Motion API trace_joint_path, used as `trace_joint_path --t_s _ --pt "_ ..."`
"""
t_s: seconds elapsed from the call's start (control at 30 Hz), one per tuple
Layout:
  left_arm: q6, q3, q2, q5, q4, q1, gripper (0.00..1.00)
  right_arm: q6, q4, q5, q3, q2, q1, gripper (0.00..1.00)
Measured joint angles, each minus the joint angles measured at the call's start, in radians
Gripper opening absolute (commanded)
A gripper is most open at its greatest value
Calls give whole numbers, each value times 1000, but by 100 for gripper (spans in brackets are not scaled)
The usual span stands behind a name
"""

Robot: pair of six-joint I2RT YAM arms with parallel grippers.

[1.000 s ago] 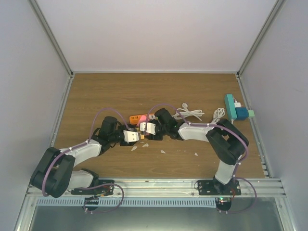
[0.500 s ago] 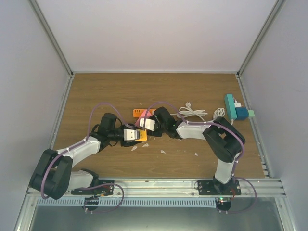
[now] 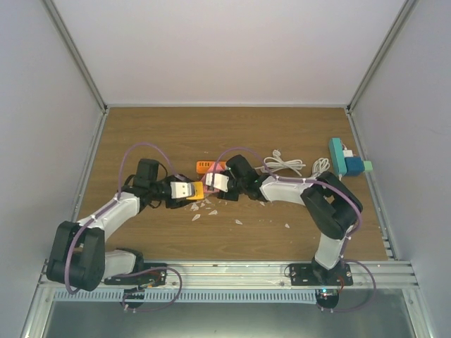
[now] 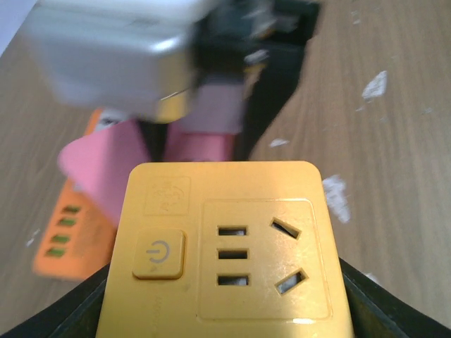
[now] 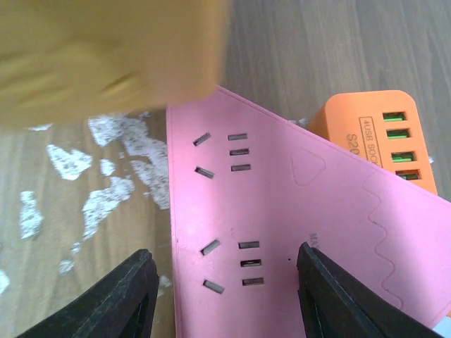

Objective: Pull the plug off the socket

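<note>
Gripping the yellow plug adapter (image 4: 225, 246) by two opposite sides, the left tool (image 3: 190, 190) stands about half open, its black fingers (image 4: 53, 320) pressed against the block's lower corners. The adapter's face, with a power button and one set of socket slots, looks straight at the left wrist camera.

Facing it from the right, the right tool (image 3: 211, 183) is also roughly half open and has the pink socket block (image 5: 282, 204) between its fingers (image 5: 137, 296). One finger lies across the pink face; the other sits just beside its edge.

Both blocks are near the middle of the wooden surface (image 3: 282, 218). The adapter is immediately left of the pink block. From above they look close enough to touch, and in the right wrist view the blurred yellow body covers one pink corner. I cannot tell whether the two are joined.

An orange USB strip (image 5: 380, 134) lies just behind the pink block. White flecks (image 5: 106, 197) are scattered on the wood under the tools. Further right lies a white cable (image 3: 284, 166). A teal power strip (image 3: 337, 156) with a blue adapter (image 3: 354, 166) beside it sits at the right edge.
</note>
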Motion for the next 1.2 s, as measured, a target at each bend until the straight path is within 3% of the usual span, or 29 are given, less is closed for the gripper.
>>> trace_joint_path --t_s 0.17,0.37,0.63,0.83,1.2 --pt "47 132 25 -66 -137 73 25 19 -83 -51 4 -40 -3 68" --pt "128 350 148 -156 -361 180 26 43 -154 -122 48 -69 -3 78" --pt "220 624 298 -352 -597 261 28 50 -188 -169 63 -136 -10 83" --pt "250 742 414 -550 -705 269 30 50 -210 -201 38 -215 -63 86" --pt "270 934 589 -809 -791 276 34 33 -274 -267 -30 -286 -135 89"
